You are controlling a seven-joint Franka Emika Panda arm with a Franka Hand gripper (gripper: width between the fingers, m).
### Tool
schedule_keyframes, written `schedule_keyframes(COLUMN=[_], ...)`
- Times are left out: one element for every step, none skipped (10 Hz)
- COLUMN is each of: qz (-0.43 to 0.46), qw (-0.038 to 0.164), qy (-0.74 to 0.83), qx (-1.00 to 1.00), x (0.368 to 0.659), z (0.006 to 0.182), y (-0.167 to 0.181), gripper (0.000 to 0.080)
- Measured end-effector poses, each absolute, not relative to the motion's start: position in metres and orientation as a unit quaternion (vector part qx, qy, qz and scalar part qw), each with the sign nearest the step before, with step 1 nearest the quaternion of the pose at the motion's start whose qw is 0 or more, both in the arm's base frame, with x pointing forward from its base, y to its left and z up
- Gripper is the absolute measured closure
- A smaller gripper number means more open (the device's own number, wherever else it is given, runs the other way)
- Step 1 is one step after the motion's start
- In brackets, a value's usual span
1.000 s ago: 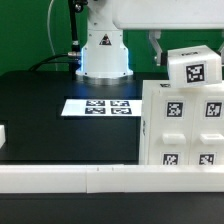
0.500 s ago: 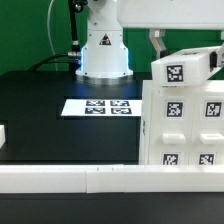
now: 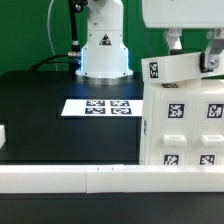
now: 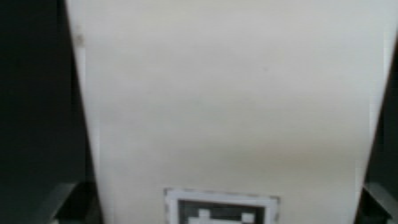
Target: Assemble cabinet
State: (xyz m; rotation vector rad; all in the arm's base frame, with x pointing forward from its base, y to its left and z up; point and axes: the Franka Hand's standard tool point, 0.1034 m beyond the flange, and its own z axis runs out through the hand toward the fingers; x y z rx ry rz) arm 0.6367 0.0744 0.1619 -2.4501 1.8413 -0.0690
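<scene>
The cabinet (image 3: 186, 128) is a large white box with several square tags, standing at the exterior view's right on the black table. Just above its top hangs a white tagged panel (image 3: 176, 68), tilted, with my gripper (image 3: 194, 54) shut on it from above. One dark finger (image 3: 175, 42) shows behind the panel. In the wrist view the panel (image 4: 222, 100) fills almost the whole picture, with its tag (image 4: 222, 207) at the edge. My gripper (image 4: 222, 208) holds it between dark fingers (image 4: 64, 205) at either side. The cabinet is hidden in that view.
The marker board (image 3: 99, 106) lies flat in the middle of the table. The arm's white base (image 3: 103, 50) stands behind it. A long white rail (image 3: 70, 178) runs along the front edge. A small white block (image 3: 3, 135) sits at the exterior view's far left.
My gripper has turned the tagged panel in place over the cabinet's top. The hand now shows at the upper right.
</scene>
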Motion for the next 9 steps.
schedule_keyframes(qz=[-0.021, -0.016, -0.001, 0.012, 0.017, 0.016, 0.016, 0.016, 0.016], qw=[0.039, 0.044, 0.054, 0.057, 0.060, 0.061, 0.061, 0.061, 0.060], qy=[0.624, 0.667, 0.709, 0.740, 0.756, 0.757, 0.756, 0.756, 0.756], qx=[-0.780, -0.744, -0.703, -0.670, -0.651, -0.651, -0.651, -0.651, -0.652], x=[0.6367, 0.6368, 0.6362, 0.6341, 0.6342, 0.6346, 0.6346, 0.6346, 0.6343], z=[0.1618, 0.1616, 0.1609, 0.1600, 0.1598, 0.1604, 0.1604, 0.1604, 0.1596], y=[0.0747, 0.0746, 0.0738, 0.0747, 0.0749, 0.0747, 0.0747, 0.0747, 0.0750], gripper=[0.0236, 0.0236, 0.0236, 0.0236, 0.0236, 0.0236, 0.0236, 0.0236, 0.0236])
